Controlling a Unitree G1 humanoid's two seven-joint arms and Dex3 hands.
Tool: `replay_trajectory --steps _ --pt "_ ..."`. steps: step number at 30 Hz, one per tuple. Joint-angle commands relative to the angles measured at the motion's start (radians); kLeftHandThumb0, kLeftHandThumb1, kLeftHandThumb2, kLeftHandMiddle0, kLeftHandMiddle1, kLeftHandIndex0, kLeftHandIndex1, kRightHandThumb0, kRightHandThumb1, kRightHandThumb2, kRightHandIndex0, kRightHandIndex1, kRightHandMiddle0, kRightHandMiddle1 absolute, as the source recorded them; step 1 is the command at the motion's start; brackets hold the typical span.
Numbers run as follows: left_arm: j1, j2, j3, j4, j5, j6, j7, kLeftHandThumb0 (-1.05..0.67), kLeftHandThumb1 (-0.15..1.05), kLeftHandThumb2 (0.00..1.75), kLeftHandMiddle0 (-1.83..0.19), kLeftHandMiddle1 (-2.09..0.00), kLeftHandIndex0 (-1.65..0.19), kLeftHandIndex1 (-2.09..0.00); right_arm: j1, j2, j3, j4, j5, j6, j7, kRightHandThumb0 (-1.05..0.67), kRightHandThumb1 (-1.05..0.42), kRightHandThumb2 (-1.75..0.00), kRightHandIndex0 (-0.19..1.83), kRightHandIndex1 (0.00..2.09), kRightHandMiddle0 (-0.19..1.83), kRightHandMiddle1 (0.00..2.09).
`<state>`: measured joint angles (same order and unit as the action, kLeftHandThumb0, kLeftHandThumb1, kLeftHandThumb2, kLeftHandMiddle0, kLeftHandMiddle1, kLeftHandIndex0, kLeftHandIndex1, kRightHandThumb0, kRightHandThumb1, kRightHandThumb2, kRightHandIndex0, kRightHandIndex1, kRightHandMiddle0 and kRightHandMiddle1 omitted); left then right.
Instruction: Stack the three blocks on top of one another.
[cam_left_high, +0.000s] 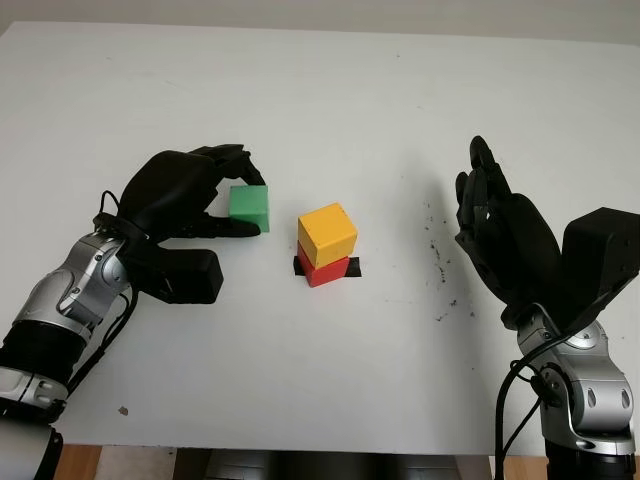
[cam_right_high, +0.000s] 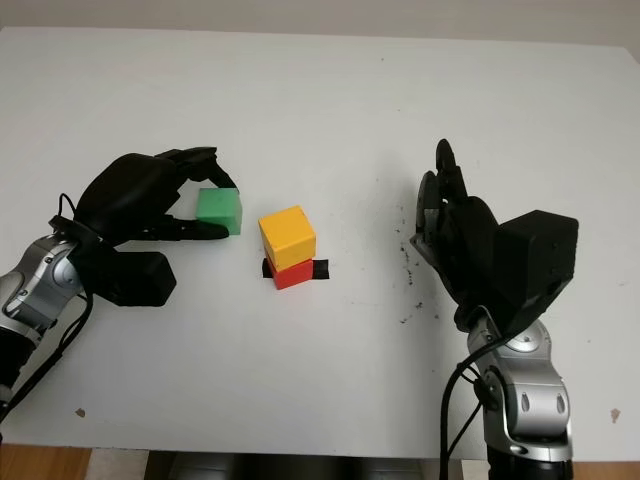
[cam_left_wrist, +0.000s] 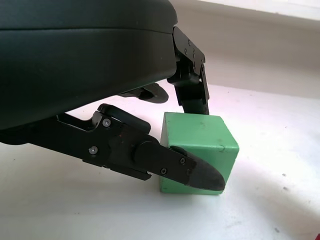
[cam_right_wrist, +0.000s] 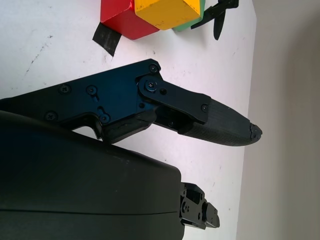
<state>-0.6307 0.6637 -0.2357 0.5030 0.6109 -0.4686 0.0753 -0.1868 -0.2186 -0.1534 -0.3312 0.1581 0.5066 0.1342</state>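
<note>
A yellow block (cam_left_high: 327, 233) sits on a red block (cam_left_high: 325, 270) at the table's middle, over a strip of black tape (cam_left_high: 353, 268). Just left of this stack is a green block (cam_left_high: 249, 207), which seems to stand on the table. My left hand (cam_left_high: 242, 195) is shut on it, one finger (cam_left_wrist: 192, 87) on its far side and a thumb tip (cam_left_wrist: 200, 175) against its near face. My right hand (cam_left_high: 490, 210) is open, held upright to the right of the stack and apart from it. The right wrist view catches the stack (cam_right_wrist: 167, 10) past a finger (cam_right_wrist: 220, 125).
The white table (cam_left_high: 320, 90) runs wide behind the blocks. Dark specks (cam_left_high: 440, 270) dot it between the stack and my right hand. The table's front edge (cam_left_high: 300, 448) lies close below both forearms.
</note>
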Motion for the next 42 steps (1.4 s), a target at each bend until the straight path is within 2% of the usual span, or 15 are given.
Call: replay_trajectory --steps 1,8,18,23,24,26,28,31,32,35,40,42 --pt "0.001 -0.005 0.016 0.007 -0.017 -0.012 0.004 -0.43 1.05 0.16 -0.38 -0.16 -0.22 -1.39 0.012 -0.010 -0.003 -0.017 -0.003 -0.001 -0.001 -0.73 -1.05 -0.79 -0.19 0.00 -0.19 0.00" --pt "0.002 -0.026 0.042 0.029 -0.108 -0.014 -0.051 -0.41 1.05 0.20 -0.35 -0.20 -0.19 -1.44 0.014 -0.010 0.000 -0.021 -0.007 0.001 -0.002 -0.72 -1.05 -0.78 -0.19 0.00 -0.19 0.00" --pt "-0.003 -0.001 0.041 0.000 -0.021 0.016 -0.014 -0.49 1.05 0.30 -0.30 -0.28 -0.18 -1.59 0.020 0.006 -0.002 -0.039 -0.003 0.026 -0.026 -0.67 -1.05 -0.75 -0.19 0.00 -0.19 0.00" --pt "-0.009 0.016 0.067 -0.046 -0.039 0.015 -0.034 -0.48 1.05 0.32 -0.31 -0.29 -0.16 -1.68 0.022 0.005 0.003 -0.044 -0.002 0.031 -0.027 -0.65 -1.05 -0.75 -0.19 0.00 -0.19 0.00" --pt "-0.011 0.013 0.077 -0.052 -0.062 0.012 -0.047 -0.47 1.05 0.31 -0.31 -0.29 -0.16 -1.69 0.022 0.007 0.003 -0.044 -0.002 0.031 -0.028 -0.65 -1.05 -0.75 -0.19 0.00 -0.19 0.00" --pt "-0.011 -0.016 0.118 -0.071 -0.195 0.016 -0.123 -0.44 1.05 0.26 -0.30 -0.32 -0.21 -1.68 0.022 0.011 0.004 -0.042 -0.002 0.030 -0.033 -0.64 -1.05 -0.74 -0.19 0.00 -0.19 0.00" --pt "-0.006 -0.037 0.150 -0.101 -0.319 0.050 -0.216 -0.42 1.05 0.23 -0.22 -0.44 -0.23 -1.66 0.022 0.011 0.007 -0.041 -0.004 0.031 -0.036 -0.65 -1.05 -0.74 -0.19 0.00 -0.19 0.00" --pt "0.010 -0.063 0.192 -0.156 -0.459 0.125 -0.321 -0.41 1.05 0.22 -0.19 -0.49 -0.25 -1.66 0.023 0.009 0.010 -0.039 -0.003 0.028 -0.034 -0.65 -1.05 -0.73 -0.19 0.00 -0.19 0.00" --pt "0.020 -0.078 0.210 -0.185 -0.506 0.161 -0.345 -0.42 1.05 0.21 -0.21 -0.48 -0.30 -1.65 0.023 0.010 0.009 -0.037 -0.001 0.026 -0.034 -0.65 -1.05 -0.74 -0.19 0.00 -0.19 0.00" --pt "0.044 -0.108 0.245 -0.259 -0.588 0.252 -0.386 -0.47 1.05 0.21 -0.26 -0.44 -0.37 -1.62 0.023 0.014 0.006 -0.034 0.006 0.025 -0.034 -0.65 -1.05 -0.73 -0.19 0.00 -0.19 0.00" --pt "0.069 -0.154 0.291 -0.349 -0.695 0.345 -0.425 -0.50 1.05 0.23 -0.30 -0.42 -0.38 -1.67 0.025 0.014 0.006 -0.030 0.010 0.023 -0.035 -0.65 -1.05 -0.73 -0.19 0.00 -0.19 0.00" --pt "0.082 -0.181 0.316 -0.397 -0.782 0.417 -0.453 -0.48 1.05 0.23 -0.29 -0.43 -0.35 -1.71 0.024 0.014 0.008 -0.018 0.008 0.010 -0.032 -0.65 -1.05 -0.73 -0.19 0.00 -0.19 0.00"
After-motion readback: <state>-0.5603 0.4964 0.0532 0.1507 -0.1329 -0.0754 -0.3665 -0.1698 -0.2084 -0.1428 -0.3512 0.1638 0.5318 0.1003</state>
